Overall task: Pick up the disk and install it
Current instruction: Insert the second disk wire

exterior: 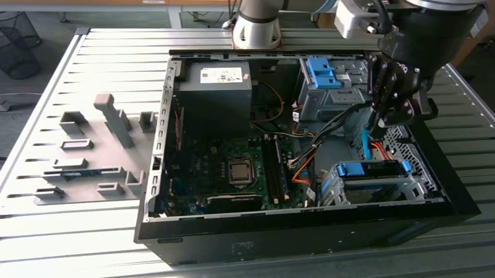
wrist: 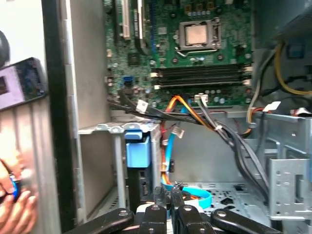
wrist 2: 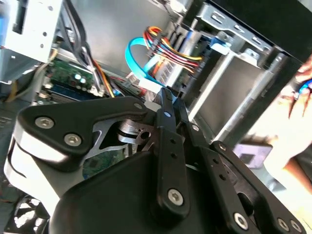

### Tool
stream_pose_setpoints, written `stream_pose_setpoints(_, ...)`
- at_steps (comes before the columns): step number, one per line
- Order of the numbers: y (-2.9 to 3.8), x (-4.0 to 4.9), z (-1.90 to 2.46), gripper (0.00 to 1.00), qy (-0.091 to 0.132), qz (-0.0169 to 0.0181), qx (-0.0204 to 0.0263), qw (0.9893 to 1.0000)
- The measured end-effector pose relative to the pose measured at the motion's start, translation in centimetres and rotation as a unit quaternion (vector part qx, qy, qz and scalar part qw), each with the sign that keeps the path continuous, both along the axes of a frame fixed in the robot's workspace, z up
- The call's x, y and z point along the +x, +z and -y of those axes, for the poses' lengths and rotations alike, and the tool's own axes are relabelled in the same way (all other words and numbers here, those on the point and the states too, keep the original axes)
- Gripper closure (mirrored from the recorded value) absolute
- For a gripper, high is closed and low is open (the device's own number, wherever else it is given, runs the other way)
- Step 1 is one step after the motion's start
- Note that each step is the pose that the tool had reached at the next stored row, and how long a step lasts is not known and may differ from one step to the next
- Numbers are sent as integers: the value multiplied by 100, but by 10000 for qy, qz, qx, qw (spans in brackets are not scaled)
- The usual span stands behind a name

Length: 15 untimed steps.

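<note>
In the exterior view the robot's hand (exterior: 384, 124) is hanging at the right of the frame, low inside the open computer case (exterior: 232, 240), and both wrist views are showing its fingers (wrist 2: 168, 109) closed on the light blue cable. The disk (exterior: 374, 182), with its blue rail (exterior: 371, 169), is sitting in the metal cage (exterior: 383, 191) at the lower right of that frame, so it appears to be already seated in its bay. My worry is the loose cables (wrist: 187, 109) crowding the fingers, since any sideways drift could be snagging a wire or tugging a plug loose.
</note>
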<state>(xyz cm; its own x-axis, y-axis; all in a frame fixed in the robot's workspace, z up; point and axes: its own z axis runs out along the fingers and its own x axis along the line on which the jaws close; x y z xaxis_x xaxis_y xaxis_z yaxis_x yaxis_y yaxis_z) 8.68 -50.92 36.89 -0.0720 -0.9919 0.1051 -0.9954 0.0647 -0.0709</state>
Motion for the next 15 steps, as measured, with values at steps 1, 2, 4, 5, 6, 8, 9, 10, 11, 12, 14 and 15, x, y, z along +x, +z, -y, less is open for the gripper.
stream_pose_setpoints(1, -3, 0, 13, 84, 0, 0, 68, 10000)
stream_pose_setpoints(2, -7, 0, 30, 84, 0, 0, 127, 9999)
stream_pose_setpoints(4, -17, -1, 66, 84, 0, 12, 190, 9998)
stream_pose_setpoints(5, -23, -1, 89, 84, 1, 23, 197, 9998)
stream_pose_setpoints(6, -29, -1, 115, 84, 2, 37, 198, 9998)
stream_pose_setpoints(8, -40, -2, 162, 84, 10, 75, 198, 9998)
stream_pose_setpoints(9, -45, -3, 179, 84, 15, 96, 198, 9998)
stream_pose_setpoints(10, -52, -5, 192, 84, 20, 111, 202, 9997)
stream_pose_setpoints(11, -59, -9, 202, 84, 25, 120, 211, 9997)
stream_pose_setpoints(12, -65, -14, 211, 84, 28, 129, 226, 9997)
stream_pose_setpoints(14, -79, -21, 231, 84, 32, 144, 256, 9996)
stream_pose_setpoints(15, -88, -25, 246, 84, 34, 152, 266, 9995)
